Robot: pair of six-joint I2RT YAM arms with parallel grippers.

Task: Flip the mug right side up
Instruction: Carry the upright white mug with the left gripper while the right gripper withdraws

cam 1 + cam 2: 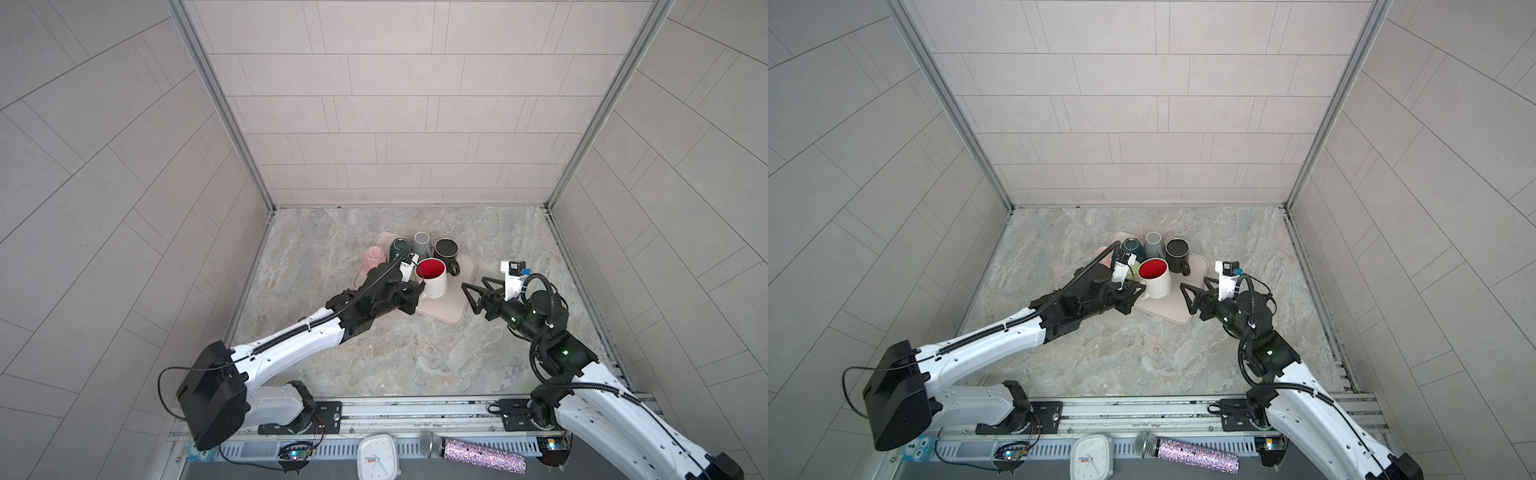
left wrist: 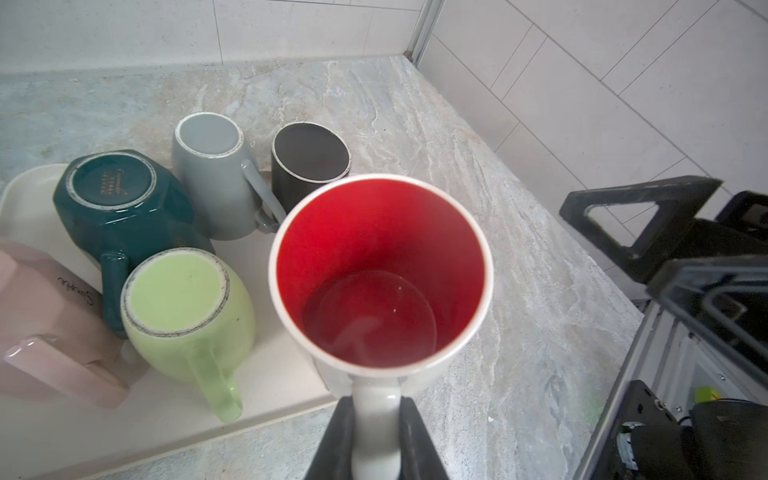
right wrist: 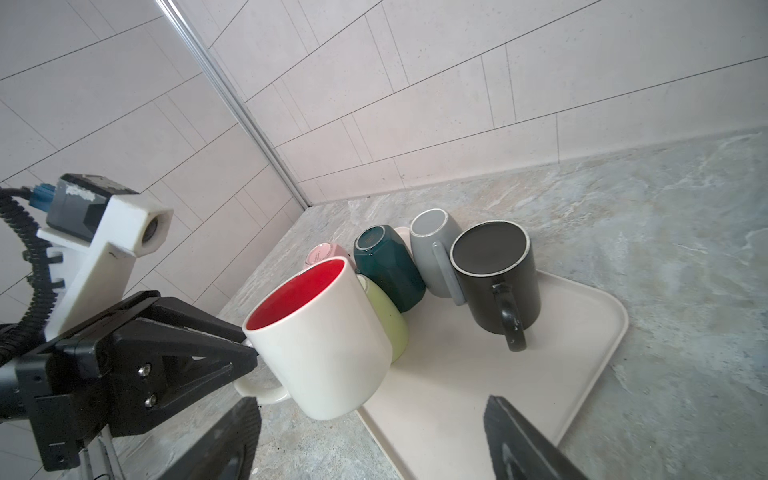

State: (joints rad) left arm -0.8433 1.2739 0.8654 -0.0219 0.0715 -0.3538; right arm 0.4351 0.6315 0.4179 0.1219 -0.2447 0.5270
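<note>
Currently the left gripper (image 2: 376, 436) is closed narrowly on the handle of the white mug (image 1: 432, 279). The mug is red inside and is mouth up, slightly tilted, at the near edge of the tray (image 1: 446, 311). Just right of it, the right gripper (image 1: 470, 299) is spread wide and holds nothing. Farther back on the tray, the black mug (image 1: 446, 249), grey mug (image 1: 422, 243) and dark green mug (image 1: 398, 248) stand upside down.

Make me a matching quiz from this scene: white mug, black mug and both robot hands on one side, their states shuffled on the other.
1 white mug
2 black mug
3 left hand
4 right hand

A open, empty
B bottom up on the tray
C mouth up, red inside
D shut on a mug handle

Pairs: 1-C, 2-B, 3-D, 4-A
</note>
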